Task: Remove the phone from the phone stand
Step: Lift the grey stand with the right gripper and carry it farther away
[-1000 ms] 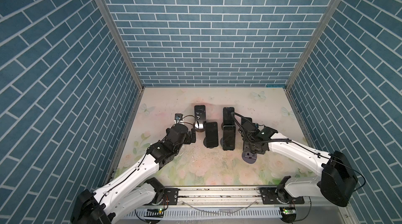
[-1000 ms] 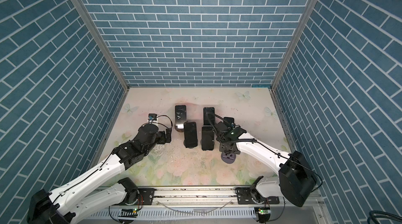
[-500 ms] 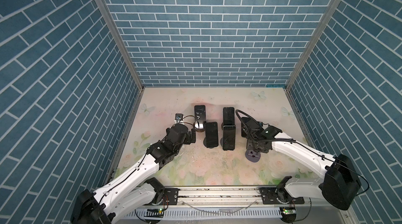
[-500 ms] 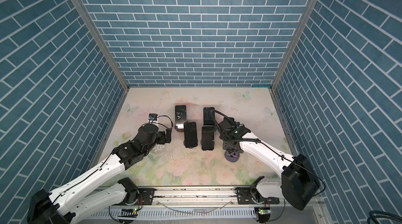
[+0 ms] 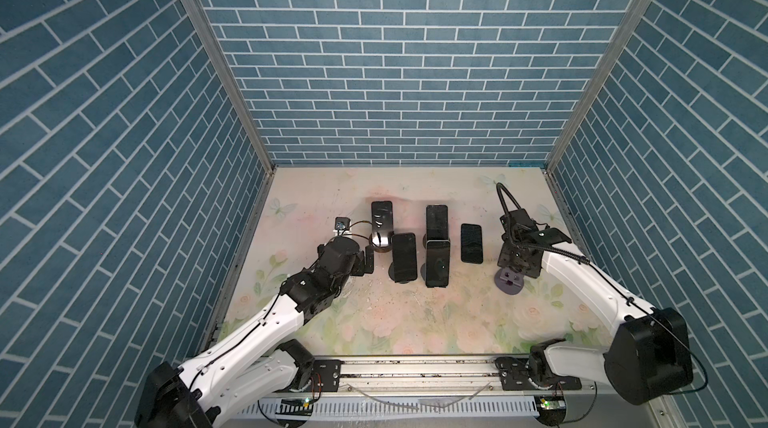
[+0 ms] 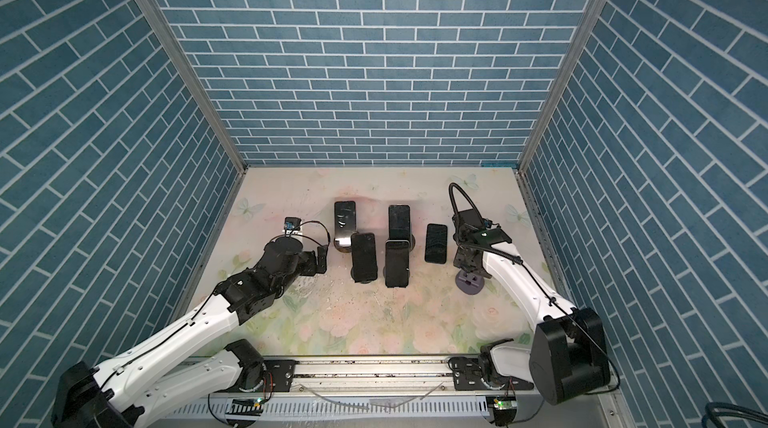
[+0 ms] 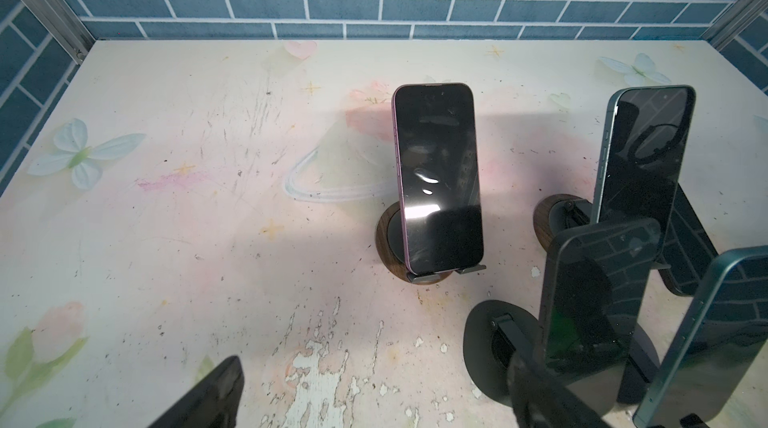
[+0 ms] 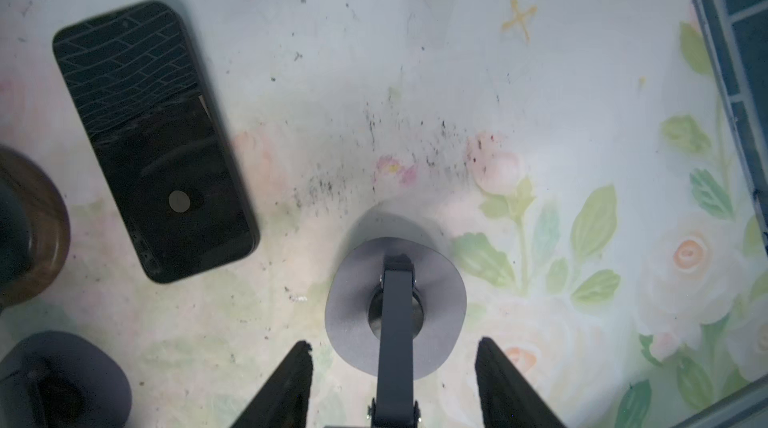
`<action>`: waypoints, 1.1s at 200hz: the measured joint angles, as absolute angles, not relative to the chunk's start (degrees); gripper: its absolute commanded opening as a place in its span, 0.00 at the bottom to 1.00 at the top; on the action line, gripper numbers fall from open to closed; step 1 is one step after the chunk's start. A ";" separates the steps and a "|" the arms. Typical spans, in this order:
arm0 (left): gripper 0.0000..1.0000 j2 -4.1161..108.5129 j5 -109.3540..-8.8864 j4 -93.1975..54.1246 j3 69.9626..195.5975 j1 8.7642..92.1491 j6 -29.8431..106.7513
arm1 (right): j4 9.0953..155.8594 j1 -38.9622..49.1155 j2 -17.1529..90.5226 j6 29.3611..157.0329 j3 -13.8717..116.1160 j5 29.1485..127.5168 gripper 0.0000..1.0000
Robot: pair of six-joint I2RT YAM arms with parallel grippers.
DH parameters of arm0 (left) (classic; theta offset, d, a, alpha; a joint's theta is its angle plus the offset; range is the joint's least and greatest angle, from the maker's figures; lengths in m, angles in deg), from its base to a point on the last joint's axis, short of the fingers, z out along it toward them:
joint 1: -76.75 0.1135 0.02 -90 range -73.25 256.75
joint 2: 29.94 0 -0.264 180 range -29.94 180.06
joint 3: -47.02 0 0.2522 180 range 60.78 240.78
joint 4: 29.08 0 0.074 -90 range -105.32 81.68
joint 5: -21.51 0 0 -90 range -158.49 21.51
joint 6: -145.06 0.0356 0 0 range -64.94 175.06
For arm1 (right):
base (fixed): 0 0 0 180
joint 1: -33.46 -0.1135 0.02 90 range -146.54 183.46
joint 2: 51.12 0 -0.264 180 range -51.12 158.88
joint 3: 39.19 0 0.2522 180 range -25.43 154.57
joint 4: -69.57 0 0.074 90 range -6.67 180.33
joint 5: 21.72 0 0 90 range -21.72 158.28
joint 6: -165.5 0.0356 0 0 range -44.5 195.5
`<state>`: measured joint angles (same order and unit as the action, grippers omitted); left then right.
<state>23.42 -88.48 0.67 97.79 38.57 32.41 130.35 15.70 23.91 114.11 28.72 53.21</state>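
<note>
top views: phone [image 5: 471, 243] lies flat, screen up, on the worktop [image 5: 415, 322], off its stand. the empty grey stand [image 5: 510, 281] is held near it towards the right arm, not touching. right hand [image 5: 516, 270] holds that stand. left hand [image 5: 367, 260] sits low just beside the other propped phones [image 5: 404, 257]. same layout in both top views.

left wrist: left hand [image 7: 376, 363] has its fingers [image 7: 216, 392] wide apart with nothing between them. ahead, a pink-edged phone [image 7: 436, 180] leans on a wood-base stand [image 7: 386, 234].

right wrist: right hand [image 8: 395, 345] has its fingers apart, gripping the grey stand by its upper part and carrying it. phone [image 8: 153, 139] lies flat on the worktop, clear of the stand.
</note>
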 measured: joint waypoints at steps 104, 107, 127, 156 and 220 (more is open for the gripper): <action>1.00 21.36 -89.94 3.45 97.79 38.57 31.36 | 121.50 26.52 43.36 103.29 47.91 59.35 0.53; 1.00 21.36 -89.94 3.58 97.79 38.57 31.33 | 121.41 26.67 43.93 103.03 48.39 59.50 0.53; 1.00 21.15 -90.21 4.43 97.79 38.57 31.23 | 120.69 27.48 47.36 101.52 51.63 60.42 0.54; 1.00 20.40 -90.80 5.41 97.79 38.57 30.61 | 120.19 28.51 51.47 100.32 55.47 61.84 0.54; 1.00 20.18 -91.47 6.73 97.79 38.57 29.94 | 120.21 28.92 57.57 98.55 58.49 63.13 0.57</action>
<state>20.18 -91.47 6.73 97.79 38.57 29.94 120.21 28.92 57.57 98.55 58.49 63.13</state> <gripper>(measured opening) 0.996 0.607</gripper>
